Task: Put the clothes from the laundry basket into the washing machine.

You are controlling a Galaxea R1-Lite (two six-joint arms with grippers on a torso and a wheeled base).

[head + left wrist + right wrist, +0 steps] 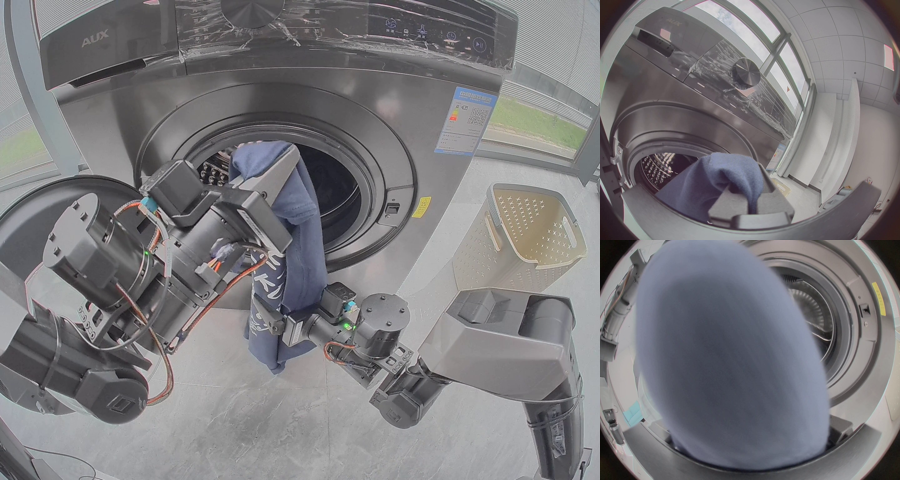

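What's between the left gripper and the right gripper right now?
A navy shirt, seen in the head view: the left gripper holds its top by the washing machine opening, the right gripper is open around its lower part.

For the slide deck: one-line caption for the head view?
Left pincer holds a navy garment before the open washing machine.

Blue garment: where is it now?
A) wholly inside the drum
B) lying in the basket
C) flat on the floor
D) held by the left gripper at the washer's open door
D: the blue garment hangs from the left gripper at the open mouth of the washing machine, the right gripper open around its lower part.
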